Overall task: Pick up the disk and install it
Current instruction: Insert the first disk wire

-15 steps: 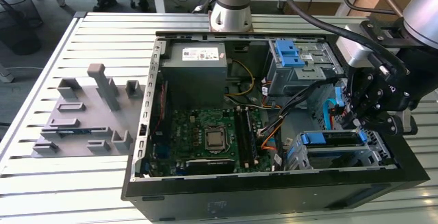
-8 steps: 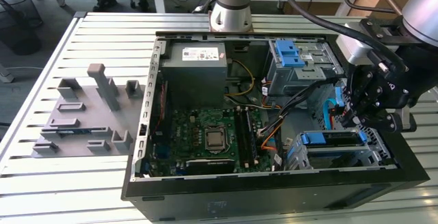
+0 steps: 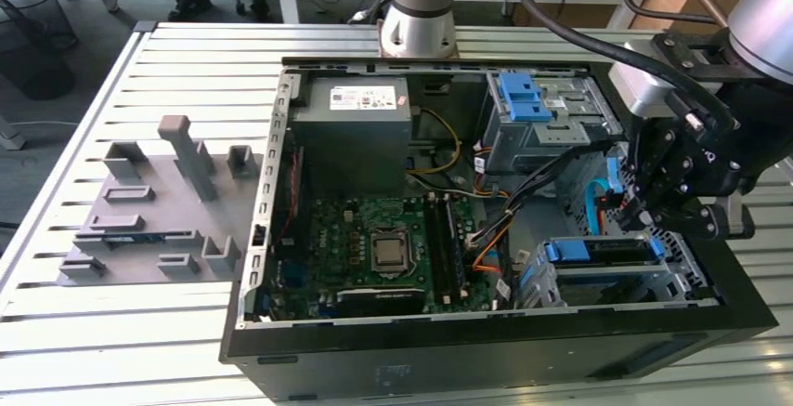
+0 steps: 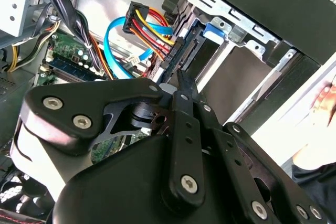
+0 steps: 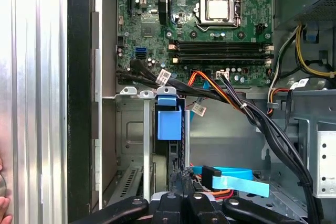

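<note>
In the exterior view, a black steel case [image 3: 496, 369] is lying open on a slatted metal table [image 3: 74, 332], showing a green board [image 3: 371, 239]. At the corner nearest the view's right, a grey sheet-metal cage [image 3: 675, 271] is holding the disk [image 3: 601, 251]. The disk is standing on its edge, its long axis running across the view, its bright blue plastic bracket end pointing to the view's left, toward the board. The cage rails are hiding its label. The gripper [image 3: 653, 228], black and jointed, is hanging just above the cage's far end. It is standing shut.

In the second wrist view, the gripper [image 4: 181, 80] is pointing at the cage [image 4: 236, 35]. Its matte black links and bright screws are covering the lower half. Red, yellow and blue cables [image 4: 147, 22] are looping beside it.

In the first wrist view, the disk's [image 5: 169, 116] blue tab is sitting between the cage's thin rails, with the rest edge-on and hard to make out. The gripper [image 5: 178, 179] is cut off by the frame edge.
</note>
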{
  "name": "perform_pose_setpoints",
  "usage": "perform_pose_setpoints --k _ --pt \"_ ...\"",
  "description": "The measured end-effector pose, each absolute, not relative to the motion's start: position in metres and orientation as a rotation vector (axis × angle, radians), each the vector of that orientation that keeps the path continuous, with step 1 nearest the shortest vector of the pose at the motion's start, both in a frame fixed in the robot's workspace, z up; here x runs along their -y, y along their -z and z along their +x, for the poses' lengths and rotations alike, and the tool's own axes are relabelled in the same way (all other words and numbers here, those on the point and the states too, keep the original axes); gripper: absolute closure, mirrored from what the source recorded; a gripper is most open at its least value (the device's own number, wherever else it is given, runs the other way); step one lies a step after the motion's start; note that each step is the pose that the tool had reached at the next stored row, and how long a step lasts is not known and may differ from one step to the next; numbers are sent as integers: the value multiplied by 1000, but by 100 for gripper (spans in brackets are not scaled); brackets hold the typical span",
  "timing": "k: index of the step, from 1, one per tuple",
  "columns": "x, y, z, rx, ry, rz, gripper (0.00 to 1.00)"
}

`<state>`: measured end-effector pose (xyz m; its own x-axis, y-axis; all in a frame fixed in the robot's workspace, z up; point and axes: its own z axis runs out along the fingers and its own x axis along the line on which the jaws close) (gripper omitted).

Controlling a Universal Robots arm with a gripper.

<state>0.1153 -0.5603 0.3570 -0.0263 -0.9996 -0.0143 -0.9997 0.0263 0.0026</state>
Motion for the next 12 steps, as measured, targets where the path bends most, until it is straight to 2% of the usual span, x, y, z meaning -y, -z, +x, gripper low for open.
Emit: perform_pose_setpoints --k 12 --pt "552 -357 115 -2230 9 -2173 89"
